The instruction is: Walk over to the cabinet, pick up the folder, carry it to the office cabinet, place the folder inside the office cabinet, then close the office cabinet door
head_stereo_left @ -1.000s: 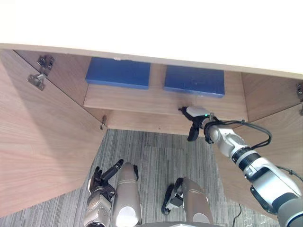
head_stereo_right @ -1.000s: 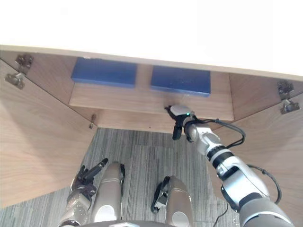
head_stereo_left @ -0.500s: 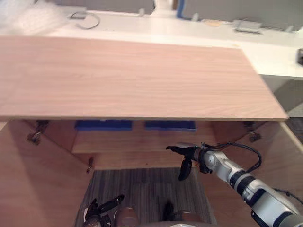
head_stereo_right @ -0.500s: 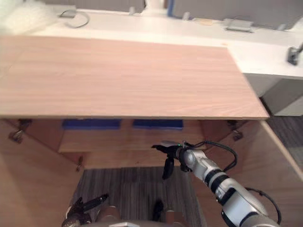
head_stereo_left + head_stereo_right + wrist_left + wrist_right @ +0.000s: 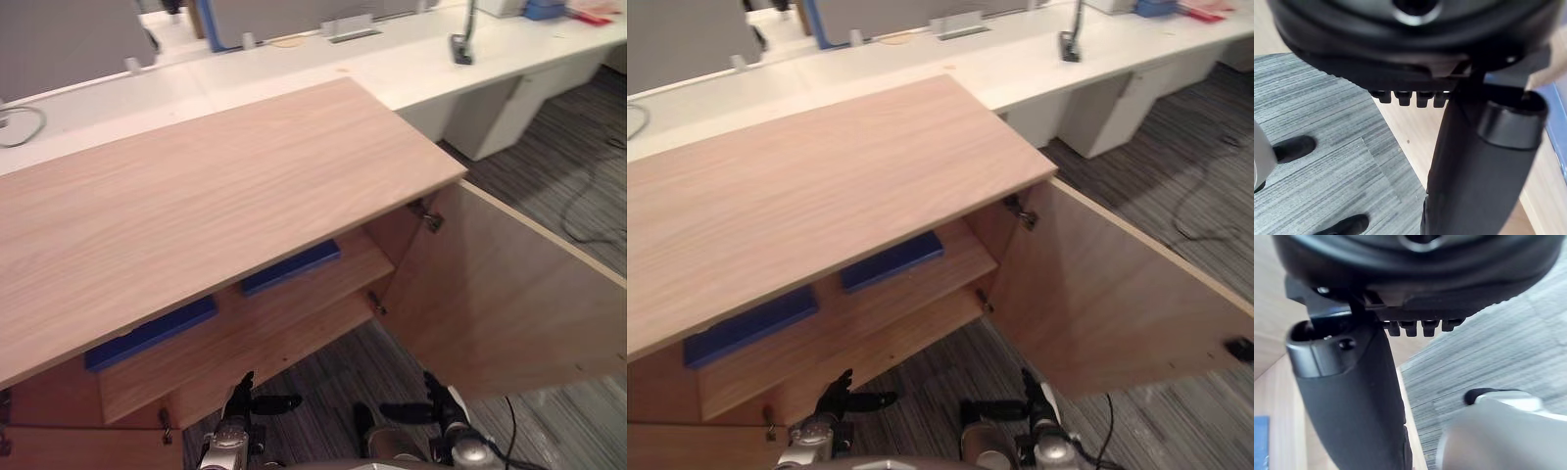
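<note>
Folder (image 5: 291, 267) lies flat on the shelf (image 5: 304, 308) at 12 o'clock, with a second folder (image 5: 150, 333) at 10, so I judge only the doors remain. Both my hands hang low and empty, fingers loose and straight: left hand (image 5: 257, 399) at 7, right hand (image 5: 431, 409) at 5. Right door (image 5: 509, 294) stands wide at 3. I should reach round its free edge, lay flat fingers on the outer face far from the hinge (image 5: 426, 217), and swing it toward 11, keeping my thumb clear of the cabinet top (image 5: 196, 206). Carpet (image 5: 323, 377) at 6 gives open room.
</note>
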Controlling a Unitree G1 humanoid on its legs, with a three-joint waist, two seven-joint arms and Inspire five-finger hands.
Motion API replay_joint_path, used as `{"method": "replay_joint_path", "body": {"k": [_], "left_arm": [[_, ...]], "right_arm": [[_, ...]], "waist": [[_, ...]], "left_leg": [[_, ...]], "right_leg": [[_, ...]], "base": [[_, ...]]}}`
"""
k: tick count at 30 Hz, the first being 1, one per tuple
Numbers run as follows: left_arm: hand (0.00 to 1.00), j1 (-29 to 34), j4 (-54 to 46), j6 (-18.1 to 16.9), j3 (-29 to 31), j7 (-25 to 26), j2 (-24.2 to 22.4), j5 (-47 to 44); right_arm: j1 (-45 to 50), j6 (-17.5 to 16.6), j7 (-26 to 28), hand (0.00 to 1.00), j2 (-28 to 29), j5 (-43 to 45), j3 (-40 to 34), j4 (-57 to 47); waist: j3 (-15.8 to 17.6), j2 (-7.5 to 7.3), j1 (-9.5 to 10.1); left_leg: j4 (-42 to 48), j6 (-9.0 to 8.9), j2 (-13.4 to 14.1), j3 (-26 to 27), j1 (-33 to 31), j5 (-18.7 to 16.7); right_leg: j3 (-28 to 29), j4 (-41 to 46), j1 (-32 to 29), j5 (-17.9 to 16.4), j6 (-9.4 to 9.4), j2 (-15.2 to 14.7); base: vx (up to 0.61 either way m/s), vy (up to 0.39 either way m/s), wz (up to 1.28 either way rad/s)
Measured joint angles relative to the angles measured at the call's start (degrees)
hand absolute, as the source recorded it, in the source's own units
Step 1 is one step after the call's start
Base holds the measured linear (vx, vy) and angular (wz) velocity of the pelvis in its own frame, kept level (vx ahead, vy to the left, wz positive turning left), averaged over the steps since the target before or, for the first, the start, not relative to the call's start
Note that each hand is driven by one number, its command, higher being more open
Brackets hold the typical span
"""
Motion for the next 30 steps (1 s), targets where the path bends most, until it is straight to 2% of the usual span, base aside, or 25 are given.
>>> {"method": "replay_joint_path", "body": {"k": [2, 3, 4, 5, 6, 7, 8, 9, 10, 11, 12, 14, 19, 27, 29, 30], "left_arm": [[1.0, -0.2, 0.9, 0.1, 0.0, 0.0, 0.3, 0.8], [1.0, -0.1, 0.9, 0.1, 0.1, 0.0, 0.0, 0.8], [1.0, 0.0, 1.0, 0.2, 0.6, 0.0, 0.1, 0.8], [1.0, 0.5, 1.0, 0.4, 0.7, 0.2, 0.1, 0.7], [1.0, 1.8, 1.0, 0.6, 0.9, 0.5, 0.0, 0.7], [1.0, 2.1, 0.9, 0.8, 1.2, 0.6, -0.2, 0.7], [1.0, 2.8, 0.9, 0.8, 1.8, 0.8, 0.5, 0.7], [1.0, 3.5, 0.9, 0.8, 1.9, 1.3, 2.5, 0.6], [1.0, 3.1, 1.3, 1.1, 2.1, 1.5, 2.2, 0.4], [1.0, 3.3, 1.2, 1.3, 2.2, 1.4, 1.2, 0.2], [1.0, 3.7, 1.2, 1.3, 2.7, 1.6, 0.5, 0.1], [1.0, 4.6, 1.1, 1.4, 4.2, 2.0, -0.3, -1.8], [1.0, 4.5, 0.8, 1.4, 5.5, 1.9, -1.1, -3.8], [1.0, 7.3, -0.2, 1.4, 6.2, 2.1, -1.1, -3.8], [1.0, 7.5, -0.5, 1.4, 6.2, 1.9, -1.1, -3.8], [1.0, 8.0, -0.9, 1.4, 6.2, 1.8, -1.0, -3.7]], "right_arm": [[0.2, 0.0, -0.6, 1.0, 0.6, -0.1, 0.1, -0.1], [0.0, 0.0, -1.0, 1.0, 0.9, 0.0, -0.1, -0.5], [-0.1, 0.1, -1.1, 1.0, 1.0, 0.0, -0.3, -0.6], [0.0, 0.1, -1.2, 1.0, 1.0, 0.2, -0.7, -0.6], [0.1, 0.1, -1.3, 1.0, 1.0, 0.8, -1.7, -0.6], [0.1, 0.1, -1.5, 1.0, 1.1, 1.5, -2.2, -0.6], [0.1, 0.1, -2.0, 1.0, 1.1, 1.9, -2.5, -0.5], [0.0, 0.1, -2.6, 1.0, 2.2, 1.9, -3.2, -0.2], [-1.1, 0.1, -2.7, 1.0, 1.8, 1.9, -4.4, 0.3], [-1.8, 0.1, -3.5, 1.0, 1.4, 1.9, -6.3, 0.8], [-2.1, 0.2, -4.0, 1.0, 1.1, 2.2, -7.2, 1.4], [-2.4, 0.6, -4.9, 1.0, 1.4, 4.0, -10.6, 2.3], [0.5, 1.0, -7.8, 1.0, 1.2, 6.1, -16.2, -1.4], [-0.9, 1.3, -11.6, 1.0, 1.2, 6.1, -21.6, -13.4], [-2.5, 1.1, -12.4, 1.0, 0.9, 6.2, -22.4, -15.6], [-4.2, -0.1, -12.7, 1.0, 0.2, 6.2, -22.4, -17.3]], "waist": [[0.9, -1.22, 0.02], [1.3, -1.19, 0.06], [1.8, -1.59, 0.02], [1.8, -1.44, -0.01], [1.6, -0.59, -0.04], [1.6, -0.17, -0.02], [1.3, -0.17, 0.49], [-0.1, -2.65, 0.67], [0.6, -1.07, 0.67], [0.8, 0.33, 0.75], [0.5, 1.33, 1.24], [0.0, 1.97, 1.32], [-1.2, 1.61, 0.97], [-3.8, 2.5, 1.38], [-3.9, 2.65, 1.85], [-4.4, 2.8, 2.59]], "left_leg": [[0.7, 0.76, 0.6, 5.0, 0.9, 0.3], [0.7, 1.22, 1.1, 7.1, 0.7, 0.5], [1.2, 1.23, 1.4, 8.5, 0.7, 0.5], [2.1, 1.22, 2.3, 9.7, 0.8, 0.5], [3.1, 0.97, 4.1, 10.8, 0.8, 0.5], [3.5, 0.5, 5.0, 11.2, 0.7, 0.7], [3.5, -0.64, 6.0, 12.1, 0.8, 1.3], [3.6, -2.16, 4.9, 12.8, -0.3, 2.2], [3.2, -2.49, 5.8, 11.7, -0.8, 2.4], [1.8, -3.18, 5.6, 8.8, -1.5, 2.8], [0.3, -3.17, 5.4, 7.3, -1.4, 2.8], [-1.8, -3.99, 6.4, 6.4, 0.8, 4.8], [-2.7, -4.49, 7.2, 6.6, 1.3, 5.5], [-4.6, -4.08, 6.0, 5.6, 1.5, 6.7], [-4.7, -4.06, 5.7, 5.0, 1.7, 6.7], [-4.9, -3.9, 5.4, 4.8, 1.4, 6.8]], "right_leg": [[-2.5, -1.6, -0.8, 4.6, -0.54, 0.1], [-7.1, -1.5, -1.3, 4.1, -1.65, -0.6], [-13.0, 5.9, -2.6, -0.3, -4.24, -2.2], [-17.2, 13.7, -3.2, -4.7, -4.52, -4.0], [-20.5, 19.5, -2.3, -8.1, -4.41, -6.0], [-21.4, 20.8, -1.2, -9.2, -4.13, -7.0], [-21.9, 20.3, 0.9, -10.1, -2.77, -9.4], [-20.0, 10.9, 4.1, -13.1, 1.41, -10.0], [-20.1, 9.5, 4.3, -11.6, 0.57, -8.2], [-19.3, 5.6, 4.9, -9.2, -0.7, -5.9], [-18.6, 4.0, 5.1, -7.9, -1.13, -4.4], [-17.2, 2.9, 5.8, -7.1, -2.17, -1.7], [-16.7, 1.7, 6.2, -6.5, -3.4, -0.3], [-17.4, -3.5, 8.2, -3.5, -2.64, -0.9], [-17.8, -4.6, 9.2, -3.0, -2.41, -0.9], [-18.0, -5.3, 9.3, -2.5, -2.18, -1.2]], "base": [[-0.24, 0.028, -1.11], [-0.23, -0.047, -0.92], [-0.17, -0.057, -0.65], [-0.17, -0.061, -0.6], [-0.12, -0.088, -0.5], [-0.1, -0.156, -0.63], [-0.04, -0.224, -0.74], [-0.01, -0.245, -0.75], [-0.04, -0.27, -0.63], [-0.07, -0.174, -0.5], [-0.1, -0.116, -0.74], [-0.07, -0.092, -0.58], [-0.05, -0.061, -0.11], [0.02, 0.048, 0.06], [-0.01, 0.037, 0.15], [-0.01, 0.033, 0.1]]}}
